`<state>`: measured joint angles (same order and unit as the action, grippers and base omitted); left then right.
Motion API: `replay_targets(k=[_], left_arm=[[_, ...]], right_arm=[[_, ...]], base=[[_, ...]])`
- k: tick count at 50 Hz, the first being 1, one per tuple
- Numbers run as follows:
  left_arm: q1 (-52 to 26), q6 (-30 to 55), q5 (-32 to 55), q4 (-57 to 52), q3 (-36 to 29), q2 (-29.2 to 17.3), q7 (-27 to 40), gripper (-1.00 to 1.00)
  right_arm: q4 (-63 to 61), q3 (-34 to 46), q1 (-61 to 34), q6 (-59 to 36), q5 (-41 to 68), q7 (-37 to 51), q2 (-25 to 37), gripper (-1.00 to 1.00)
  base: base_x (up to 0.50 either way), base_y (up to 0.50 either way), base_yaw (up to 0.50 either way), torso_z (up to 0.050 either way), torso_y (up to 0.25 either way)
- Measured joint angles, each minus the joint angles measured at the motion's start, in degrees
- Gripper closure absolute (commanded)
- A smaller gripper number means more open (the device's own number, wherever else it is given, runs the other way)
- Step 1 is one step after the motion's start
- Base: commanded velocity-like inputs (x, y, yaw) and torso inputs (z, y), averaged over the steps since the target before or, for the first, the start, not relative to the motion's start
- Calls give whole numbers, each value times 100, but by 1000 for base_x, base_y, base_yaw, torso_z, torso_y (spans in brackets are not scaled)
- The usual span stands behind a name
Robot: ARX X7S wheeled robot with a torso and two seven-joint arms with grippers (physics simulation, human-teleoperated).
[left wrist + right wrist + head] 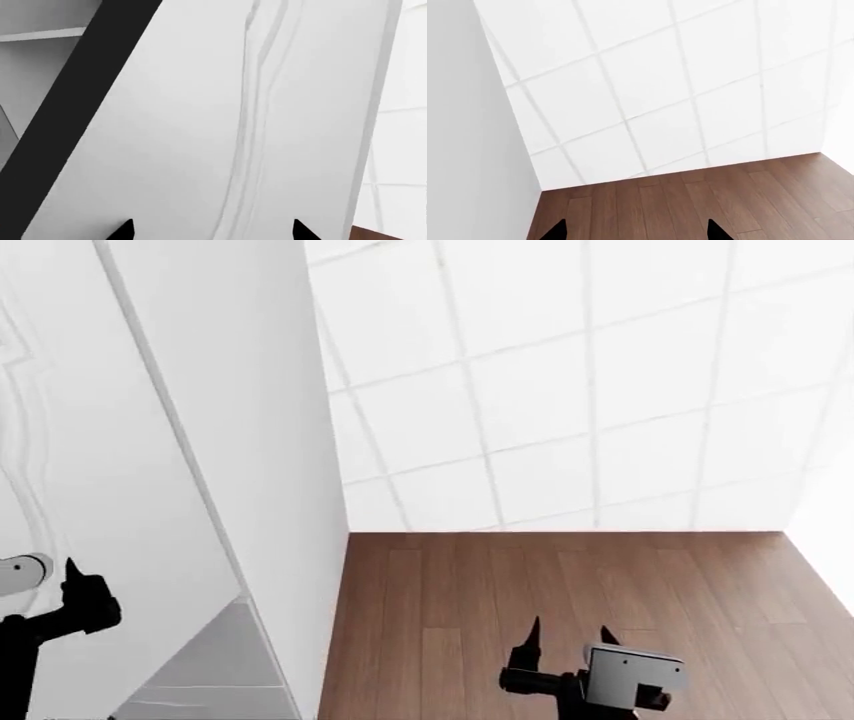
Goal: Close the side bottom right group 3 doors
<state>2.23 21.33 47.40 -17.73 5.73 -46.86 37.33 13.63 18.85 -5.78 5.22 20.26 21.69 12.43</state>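
Wall: white square-tiled wall (574,380) fills the far side of the head view.
Floor: brown wood-plank floor (561,600) runs from the wall's foot towards the robot.
Door: tall white cabinet door with grey marble veining (80,490) stands at the head view's left, swung out from the cabinet; a grey cabinet interior (220,660) shows beside its lower edge. In the left wrist view the door face (220,130) fills most of the picture, next to a black strip (73,95).
Left gripper: black left gripper (83,592) close against the door face; fingertips apart, nothing between them.
Right gripper: black right gripper (567,640) over bare floor, well apart from the door; fingertips apart, empty.
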Motion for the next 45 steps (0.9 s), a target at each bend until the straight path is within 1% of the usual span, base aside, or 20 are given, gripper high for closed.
replay_targets(k=[10,21,30,45], left_arm=[[-1038,445,-151,305,-381,-93,-26,-100],[-2272,929,-507,774,-913,-53,-161,-100],[-3220,1279,-815,1195,-1352,59,-298,-100],[-4367,1722,-1466,2177,-1972,367,-458,-100]], right_arm=[[-3,15,6,16,16,17,13,-100],[9,30,4,35,35,30,25,-100],[32,43,-2,59,48,35,31,-100],[33,61,-1,82,74,51,51,-100]], base=[[4,0,-1,2,1],[1,0,0,1,0],[2,0,0,1,1],[8,0,-4,2,0]])
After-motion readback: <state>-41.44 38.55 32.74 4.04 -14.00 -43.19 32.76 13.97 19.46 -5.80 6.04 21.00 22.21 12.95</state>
